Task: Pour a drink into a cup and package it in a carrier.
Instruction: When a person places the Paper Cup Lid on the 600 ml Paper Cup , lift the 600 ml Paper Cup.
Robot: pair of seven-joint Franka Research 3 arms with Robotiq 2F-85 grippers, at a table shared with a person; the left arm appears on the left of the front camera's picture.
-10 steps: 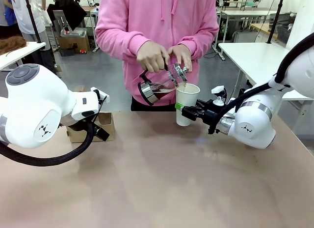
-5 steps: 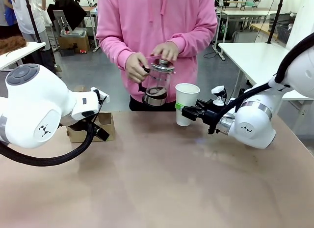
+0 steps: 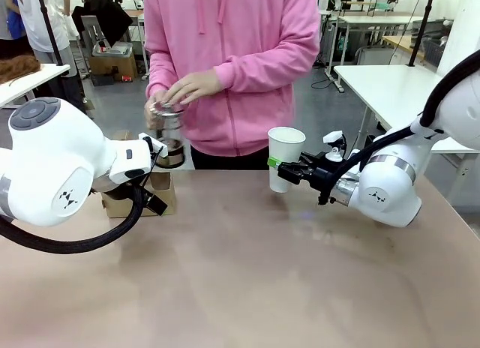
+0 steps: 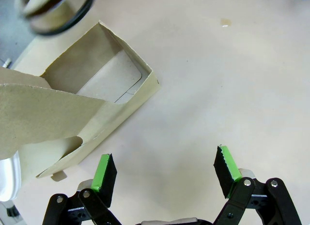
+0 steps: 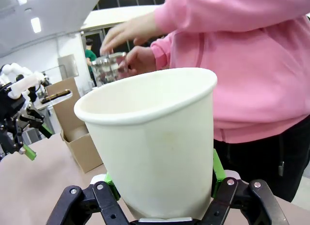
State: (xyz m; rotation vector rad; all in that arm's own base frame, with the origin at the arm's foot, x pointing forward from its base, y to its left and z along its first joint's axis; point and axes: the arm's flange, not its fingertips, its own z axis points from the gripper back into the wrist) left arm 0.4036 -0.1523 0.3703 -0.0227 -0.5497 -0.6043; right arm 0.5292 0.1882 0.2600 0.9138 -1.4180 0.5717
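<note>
The tall white paper cup [image 3: 286,157] is held upright above the table near the far edge, with my right gripper [image 3: 280,168] shut around its lower half. The right wrist view shows the cup [image 5: 155,142] close up between the green pads [image 5: 216,172]; its contents are hidden. A person in pink holds the glass press jug [image 3: 169,133] upright with both hands at the far left, a little dark drink [image 3: 172,147] in its bottom. My left gripper [image 4: 164,170] hangs open over bare table beside the brown cardboard carrier [image 4: 87,101]. The carrier [image 3: 159,192] sits partly behind my left arm.
The jug's steel base [image 4: 53,7] hovers just beyond the carrier in the left wrist view. A small wet spot [image 4: 224,22] marks the table. The near half of the tabletop [image 3: 247,288] is bare. White tables [image 3: 390,82] stand far back right.
The person tipped the jug back upright from over the cup and carried it left, to above the carrier's far side. Both arms stayed still, the cup unmoved.
</note>
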